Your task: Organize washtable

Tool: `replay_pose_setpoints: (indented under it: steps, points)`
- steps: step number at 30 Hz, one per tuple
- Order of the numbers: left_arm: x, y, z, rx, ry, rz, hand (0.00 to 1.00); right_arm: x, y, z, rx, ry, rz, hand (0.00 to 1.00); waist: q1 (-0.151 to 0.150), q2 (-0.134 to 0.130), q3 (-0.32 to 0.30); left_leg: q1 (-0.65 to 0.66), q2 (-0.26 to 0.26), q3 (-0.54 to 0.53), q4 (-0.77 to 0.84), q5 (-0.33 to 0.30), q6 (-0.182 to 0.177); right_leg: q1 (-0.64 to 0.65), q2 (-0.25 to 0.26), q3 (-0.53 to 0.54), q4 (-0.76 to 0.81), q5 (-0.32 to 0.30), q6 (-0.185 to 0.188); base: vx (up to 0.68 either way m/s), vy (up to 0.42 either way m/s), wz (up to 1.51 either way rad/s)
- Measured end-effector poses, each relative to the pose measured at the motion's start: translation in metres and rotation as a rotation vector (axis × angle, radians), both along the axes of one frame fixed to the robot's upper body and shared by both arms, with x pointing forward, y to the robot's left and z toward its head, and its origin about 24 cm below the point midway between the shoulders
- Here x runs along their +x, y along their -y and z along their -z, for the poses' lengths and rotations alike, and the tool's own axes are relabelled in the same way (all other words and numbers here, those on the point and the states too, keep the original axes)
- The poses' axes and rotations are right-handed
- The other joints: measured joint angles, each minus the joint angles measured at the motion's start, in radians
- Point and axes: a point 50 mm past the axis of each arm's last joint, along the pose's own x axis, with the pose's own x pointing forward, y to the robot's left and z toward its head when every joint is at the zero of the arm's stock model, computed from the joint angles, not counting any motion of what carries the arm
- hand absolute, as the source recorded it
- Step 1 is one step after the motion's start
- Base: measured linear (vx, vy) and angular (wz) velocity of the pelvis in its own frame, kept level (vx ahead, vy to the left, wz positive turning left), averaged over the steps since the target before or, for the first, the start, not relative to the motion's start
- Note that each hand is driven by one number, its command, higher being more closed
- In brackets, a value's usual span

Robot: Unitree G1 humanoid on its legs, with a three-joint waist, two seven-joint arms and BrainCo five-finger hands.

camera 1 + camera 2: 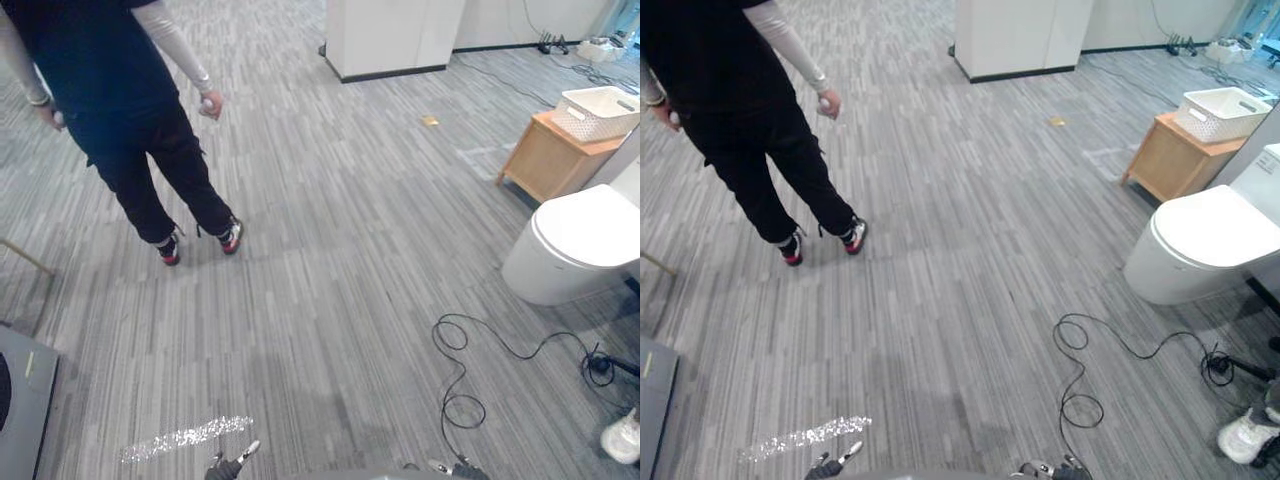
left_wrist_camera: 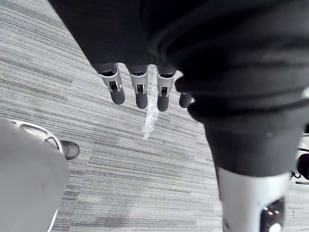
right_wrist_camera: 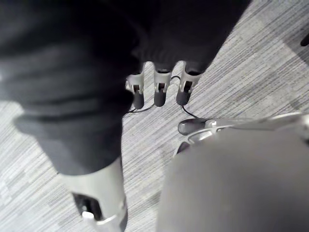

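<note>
— Where are the robot's hands?

— Low at the near edge. The left hand (image 1: pixel 228 466) is at about 7 o'clock and the right hand (image 1: pixel 458 468) at about 5 o'clock, both over the grey carpet (image 1: pixel 330 300). The left hand's fingers (image 2: pixel 141 96) hang straight, side by side and slightly apart, holding nothing. The right hand's fingers (image 3: pixel 159 96) hang the same way, also empty.

— What lies close by?

— A glittery streak (image 1: pixel 185 437) runs along the carpet just beside the left hand. A grey platform (image 1: pixel 22 395) sits at 8 o'clock, and a white shoe (image 1: pixel 622 438) at 4 o'clock.

— And the washtable?

— Which piece it is cannot be told. A white toilet (image 1: pixel 580 240), lid down, stands at 3 o'clock. Past it, at 2 o'clock, a low wooden stand (image 1: pixel 545 160) carries a white basket (image 1: pixel 598 110). All are well apart from both hands.

— Farther off?

— A person (image 1: pixel 120 90) in dark clothes stands at 11 o'clock, and a white pillar (image 1: pixel 390 35) rises at 1 o'clock.
</note>
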Motion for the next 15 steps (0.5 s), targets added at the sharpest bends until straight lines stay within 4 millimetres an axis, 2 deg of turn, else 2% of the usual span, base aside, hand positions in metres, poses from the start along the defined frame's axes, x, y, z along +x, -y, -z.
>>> replay_pose_setpoints:
  steps: [7,15]
  points:
    - [0.0009,0.0006,0.0000,-0.005,0.004,-0.009,0.00,-0.0011,0.0015,0.0006,-0.044,-0.045,-0.013,0.00,0.003,-0.006,0.005,0.013,-0.005,-0.037,-0.095,0.081,-0.005,-0.003,0.010,-0.032,-0.005,-0.001,0.000,-0.12,-0.069,0.16]
    - [0.0006,0.0010,0.0001,-0.006,0.002,-0.005,0.00,-0.0034,0.0018,0.0012,-0.037,-0.058,0.020,0.00,0.002,-0.011,0.009,0.019,-0.008,-0.025,-0.129,0.104,-0.008,-0.011,0.019,-0.032,-0.042,-0.007,0.009,-0.09,-0.045,-0.08]
